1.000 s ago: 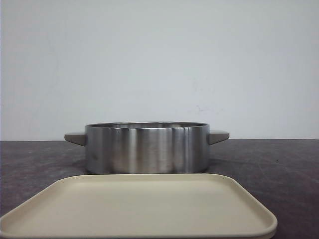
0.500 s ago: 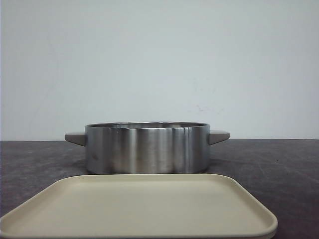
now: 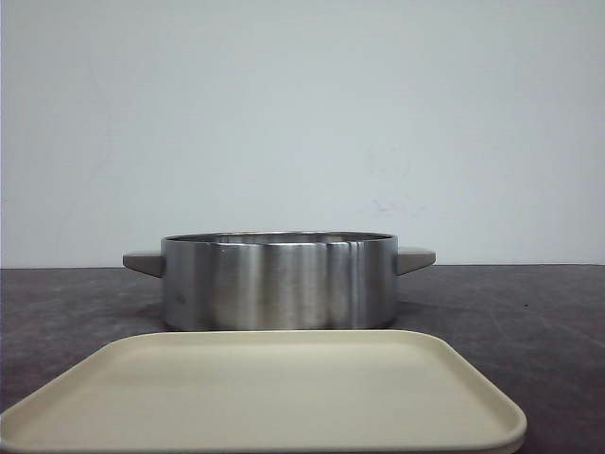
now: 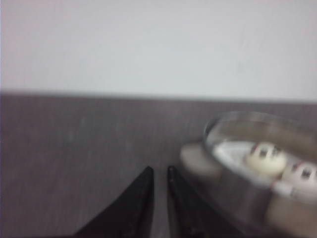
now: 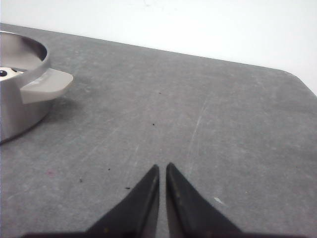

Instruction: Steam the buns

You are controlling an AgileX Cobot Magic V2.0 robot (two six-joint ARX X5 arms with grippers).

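Note:
A steel pot [image 3: 278, 281] with grey handles stands mid-table behind a beige tray [image 3: 265, 397] that holds nothing. In the blurred left wrist view two white panda-faced buns [image 4: 266, 157] [image 4: 302, 174] lie inside the pot [image 4: 247, 198]. A sliver of another bun [image 5: 6, 72] shows inside the pot [image 5: 20, 106] in the right wrist view. My left gripper [image 4: 158, 171] is shut and empty, above the table beside the pot's handle [image 4: 198, 158]. My right gripper [image 5: 162, 167] is shut and empty, over bare table to the right of the pot. Neither gripper shows in the front view.
The dark grey table [image 5: 208, 114] ends at a rounded far corner near the white wall [image 3: 302, 113]. The pot's right handle [image 5: 45, 84] sticks out toward my right gripper's side.

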